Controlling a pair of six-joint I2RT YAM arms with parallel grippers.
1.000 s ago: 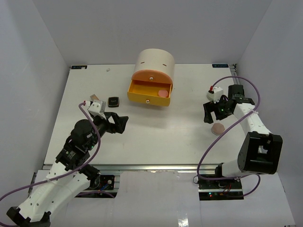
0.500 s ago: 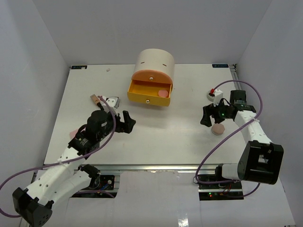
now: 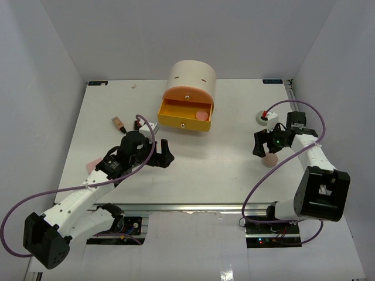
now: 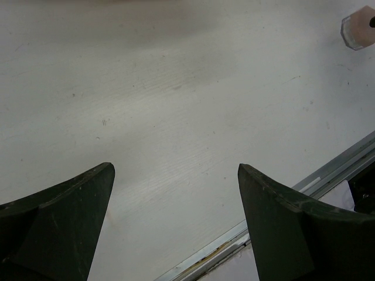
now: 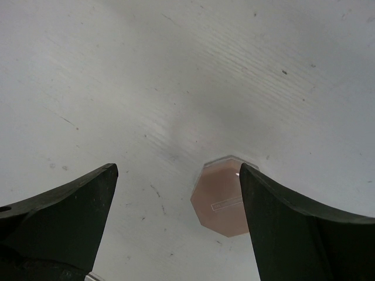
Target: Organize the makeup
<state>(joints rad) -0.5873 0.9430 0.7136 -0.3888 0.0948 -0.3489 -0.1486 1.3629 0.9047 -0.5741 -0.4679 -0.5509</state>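
While your right gripper [image 5: 177,172] hangs low over the table [image 3: 217,170] with its jaws spread wide, the pink octagonal compact [image 5: 223,196] lies flat between them, at the lower centre of the right wrist view and just beside the right-hand finger; whether it touches that finger you cannot tell, and nothing is gripped

From overhead this pair sits at the right of the frame, the compact just below the gripper. A small pale round compact [image 3: 261,117] rests a little above them, partly hidden by the wrist

Your left gripper [image 4: 174,175] is left of centre in the overhead view, its jaws equally wide with only bare table between them

At the top centre stands the cream drawer unit [image 3: 191,75] with its orange drawer [image 3: 176,111] pulled out; a pink round compact [image 3: 201,115] lies inside, at the drawer's right end. A tan bottle [image 3: 119,123] lies on its side in the left part of the frame, just above the left arm
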